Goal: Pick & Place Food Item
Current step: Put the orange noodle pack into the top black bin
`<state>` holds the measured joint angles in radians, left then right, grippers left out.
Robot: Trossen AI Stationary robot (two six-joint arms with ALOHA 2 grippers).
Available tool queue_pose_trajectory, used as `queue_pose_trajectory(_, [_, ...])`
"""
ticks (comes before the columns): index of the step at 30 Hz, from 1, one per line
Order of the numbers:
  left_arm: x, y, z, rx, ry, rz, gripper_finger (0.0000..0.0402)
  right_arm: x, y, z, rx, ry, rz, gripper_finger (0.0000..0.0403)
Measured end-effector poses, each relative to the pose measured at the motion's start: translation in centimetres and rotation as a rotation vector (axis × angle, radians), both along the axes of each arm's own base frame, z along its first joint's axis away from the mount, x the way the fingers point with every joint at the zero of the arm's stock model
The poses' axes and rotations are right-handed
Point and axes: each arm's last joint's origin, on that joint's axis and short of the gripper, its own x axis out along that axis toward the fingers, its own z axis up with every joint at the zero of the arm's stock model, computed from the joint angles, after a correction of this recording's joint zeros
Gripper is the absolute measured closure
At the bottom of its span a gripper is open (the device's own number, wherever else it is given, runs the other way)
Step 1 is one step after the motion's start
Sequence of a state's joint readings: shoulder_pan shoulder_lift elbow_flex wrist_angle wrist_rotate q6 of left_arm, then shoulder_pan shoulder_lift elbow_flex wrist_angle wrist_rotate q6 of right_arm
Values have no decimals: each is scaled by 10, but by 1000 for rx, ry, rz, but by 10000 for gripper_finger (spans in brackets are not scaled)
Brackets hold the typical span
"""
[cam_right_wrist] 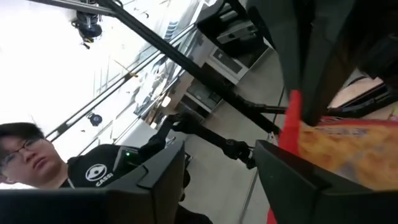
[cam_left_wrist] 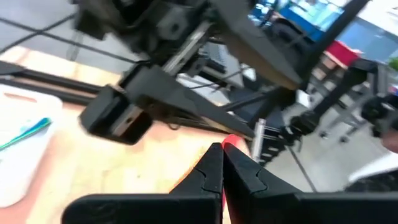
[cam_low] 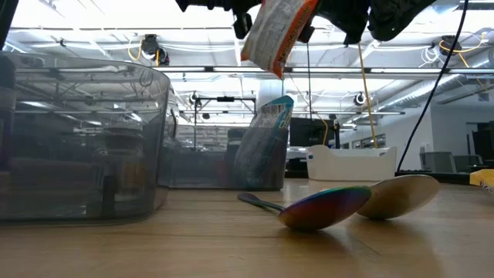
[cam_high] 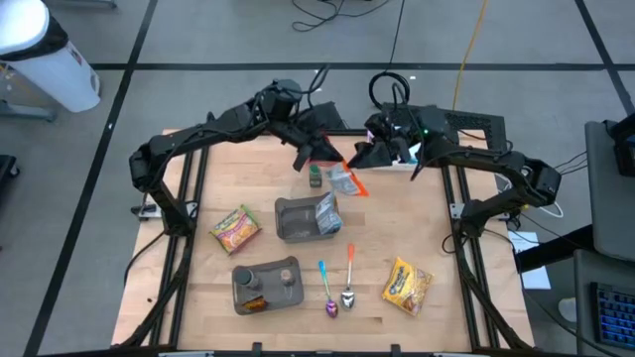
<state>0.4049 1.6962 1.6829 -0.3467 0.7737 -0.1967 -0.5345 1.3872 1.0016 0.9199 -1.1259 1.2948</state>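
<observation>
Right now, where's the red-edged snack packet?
High view: the snack packet is held above the table's far middle, pinched in the left end effector, beyond the grey tray.

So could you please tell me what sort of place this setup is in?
Most likely a robotics lab or industrial workshop: a wooden table on a grey floor marked with dark tape lines, cables trailing across that floor, and an open ceiling with strip lights over desks with monitors.

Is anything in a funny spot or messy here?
Yes: a snack packet hangs tilted in the air, pinched by the shut left gripper, with the open right gripper beside it. Another packet leans crookedly in the grey bin.
</observation>
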Motion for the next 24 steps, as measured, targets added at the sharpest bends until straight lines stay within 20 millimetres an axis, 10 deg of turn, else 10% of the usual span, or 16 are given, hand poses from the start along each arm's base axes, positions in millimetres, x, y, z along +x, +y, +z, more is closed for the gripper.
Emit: queue_pose_trajectory(24, [-14, 33, -10, -52, 149, 324, 401, -38, -53, -6, -313, -15, -601, 249])
